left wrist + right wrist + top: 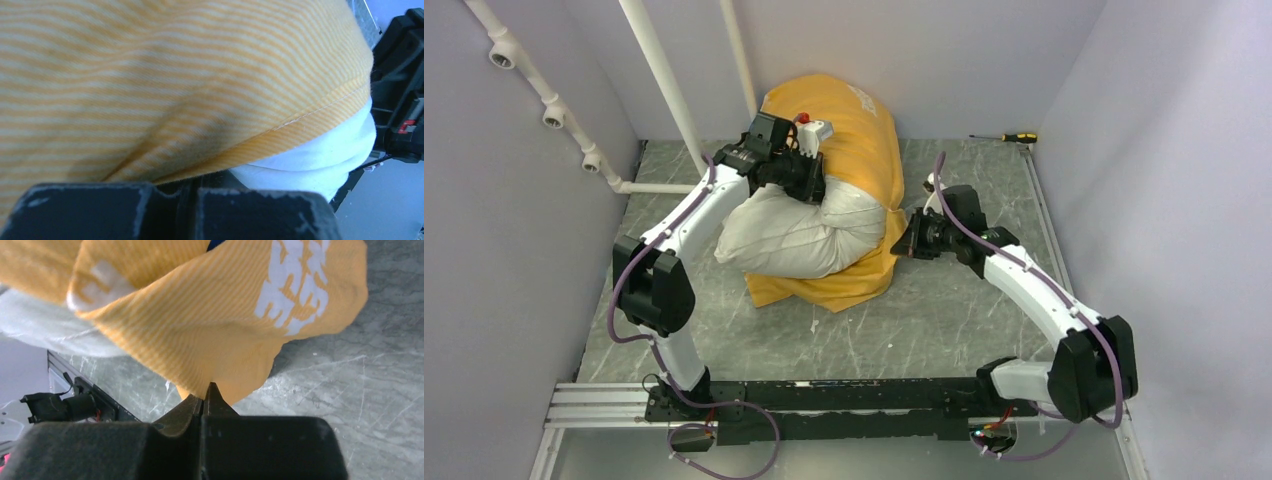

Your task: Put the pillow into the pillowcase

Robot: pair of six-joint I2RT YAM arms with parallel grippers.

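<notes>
The white pillow (794, 238) lies bent on the table, its far end inside the yellow-orange pillowcase (864, 140), which bulges up against the back wall. My left gripper (812, 188) sits at the case's opening on the pillow's upper side. In the left wrist view the gripper (192, 182) is shut on the striped pillowcase (175, 75) at its hem, with the pillow (320, 150) showing below it. My right gripper (902, 240) is at the case's right edge. In the right wrist view it (206, 392) is shut on a fold of the pillowcase (210, 325), with the pillow (40, 325) at left.
A screwdriver (1009, 137) lies at the back right by the wall. White pipes (664, 90) run along the left wall and back. A white part with a red piece (814, 128) sits on my left gripper. Walls close in on three sides.
</notes>
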